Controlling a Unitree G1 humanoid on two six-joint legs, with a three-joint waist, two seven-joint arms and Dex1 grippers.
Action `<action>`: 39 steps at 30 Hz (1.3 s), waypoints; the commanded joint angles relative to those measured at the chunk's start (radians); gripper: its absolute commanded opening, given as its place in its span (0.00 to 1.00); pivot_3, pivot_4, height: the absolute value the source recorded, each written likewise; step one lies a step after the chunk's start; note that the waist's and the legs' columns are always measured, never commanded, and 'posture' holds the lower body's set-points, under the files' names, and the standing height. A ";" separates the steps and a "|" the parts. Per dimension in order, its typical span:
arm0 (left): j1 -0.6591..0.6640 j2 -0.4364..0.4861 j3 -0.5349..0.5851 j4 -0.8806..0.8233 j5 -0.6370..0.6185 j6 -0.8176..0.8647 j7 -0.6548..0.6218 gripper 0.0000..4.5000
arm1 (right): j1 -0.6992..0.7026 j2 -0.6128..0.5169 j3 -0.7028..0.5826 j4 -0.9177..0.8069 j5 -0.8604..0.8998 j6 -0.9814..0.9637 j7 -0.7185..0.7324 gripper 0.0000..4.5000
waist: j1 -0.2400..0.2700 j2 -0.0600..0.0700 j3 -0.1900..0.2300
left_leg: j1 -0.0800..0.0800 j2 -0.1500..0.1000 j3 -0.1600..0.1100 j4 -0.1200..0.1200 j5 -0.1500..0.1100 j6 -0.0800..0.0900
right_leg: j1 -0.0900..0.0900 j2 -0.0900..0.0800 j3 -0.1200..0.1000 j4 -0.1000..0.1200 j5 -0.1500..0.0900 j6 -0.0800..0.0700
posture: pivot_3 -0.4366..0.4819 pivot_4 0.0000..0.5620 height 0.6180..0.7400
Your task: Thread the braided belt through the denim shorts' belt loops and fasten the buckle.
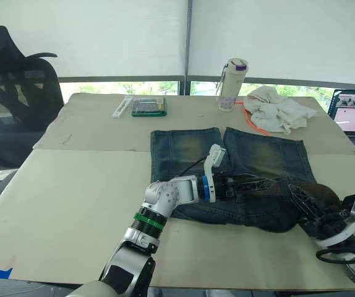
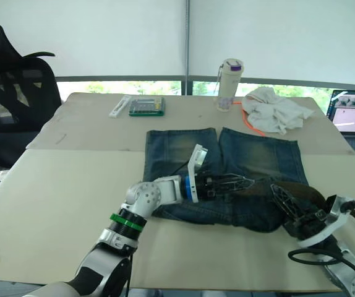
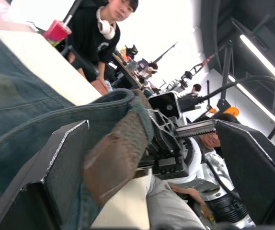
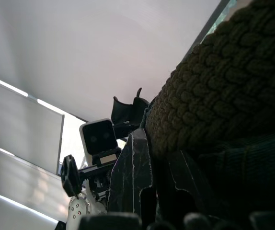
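The denim shorts (image 1: 258,151) lie flat on the table, legs pointing away from me and waistband toward me. The dark brown braided belt (image 1: 316,187) runs along the right part of the waistband. My left gripper (image 1: 275,181) reaches in from the left, open, with the waistband and a brown belt end (image 3: 118,153) between its fingers (image 3: 56,177). A denim strip (image 3: 128,98) arcs over that belt end; I cannot tell if it is one of the belt loops. My right gripper (image 1: 294,190) sits at the waistband's right end, shut on the braided belt (image 4: 223,96). The buckle is hidden.
Behind the shorts are a white cloth (image 1: 276,108) on an orange cable (image 1: 255,124), a drink bottle (image 1: 232,83), a green case of small tool bits and a white stick (image 1: 122,106). A laptop (image 1: 354,117) is at the right edge and an office chair (image 1: 10,93) at the left. A person (image 3: 99,33) is in my left wrist view.
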 commanded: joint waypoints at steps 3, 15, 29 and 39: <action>0.044 -0.056 0.002 -0.045 -0.013 0.016 0.012 0.99 | -0.007 -0.007 0.025 -0.077 0.079 -0.021 0.003 0.00 | 0.001 0.000 0.000 | 0.000 0.000 0.000 0.000 0.000 0.000 | 0.000 0.000 0.000 0.000 0.000 0.000 | 0.48 0.27 1.00; 0.037 -0.067 0.075 0.006 -0.008 -0.050 0.091 0.99 | 0.008 -0.014 -0.008 -0.050 0.148 -0.076 -0.011 0.00 | 0.001 0.000 0.000 | 0.000 0.000 0.000 0.000 0.000 0.000 | 0.000 0.000 0.000 0.000 0.000 0.000 | 0.48 0.27 1.00; 0.045 -0.093 0.031 -0.011 -0.019 -0.043 0.049 0.87 | 0.016 -0.010 0.065 -0.108 0.142 -0.094 -0.024 0.00 | 0.001 0.000 0.000 | 0.000 0.000 0.000 0.000 0.000 0.000 | 0.000 0.000 0.000 0.000 0.000 0.000 | 0.48 0.27 1.00; 0.045 -0.097 0.037 -0.010 -0.022 -0.050 0.051 0.14 | 0.029 -0.025 0.065 -0.102 0.117 -0.100 -0.008 0.08 | 0.001 0.000 0.000 | 0.000 0.000 0.000 0.000 0.000 0.000 | 0.000 0.000 0.000 0.000 0.000 0.000 | 0.48 0.27 1.00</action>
